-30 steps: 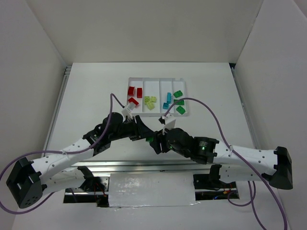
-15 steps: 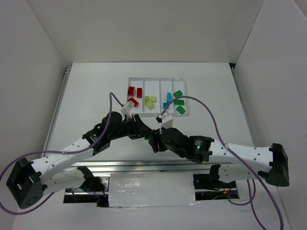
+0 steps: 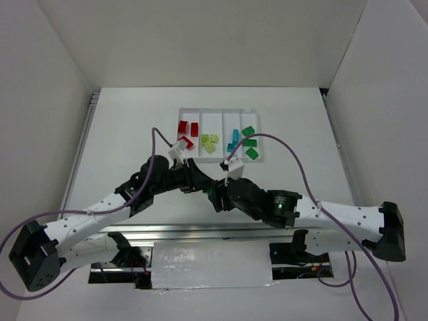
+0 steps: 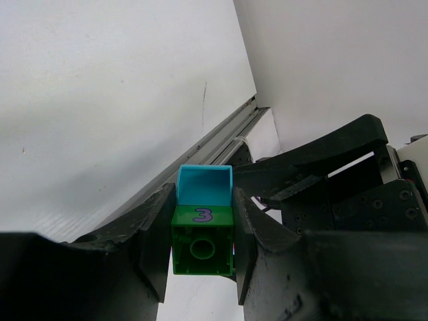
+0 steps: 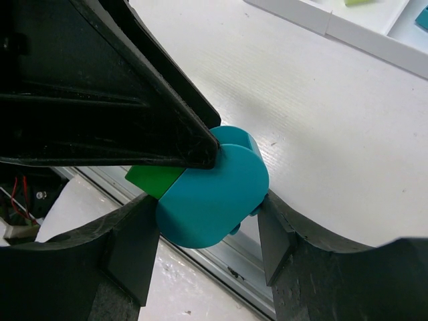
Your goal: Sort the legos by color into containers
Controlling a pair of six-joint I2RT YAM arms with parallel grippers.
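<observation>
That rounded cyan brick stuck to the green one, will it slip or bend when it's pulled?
Probably stiff: the cyan brick looks like hard moulded plastic. Its glossy curved face may slip in the right tool. The green brick, clamped in the left tool, should hold firm.

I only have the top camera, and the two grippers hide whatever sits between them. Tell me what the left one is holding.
Observer: The left wrist view shows the left gripper shut on a green brick marked with a 3. A cyan brick is stuck on the green one's far end.
Operator: Now report the right gripper.
Observer: In the right wrist view, the right gripper has its jaws closed on either side of that cyan brick, which is rounded at one end. So each arm grips one half of the joined pair.
</observation>
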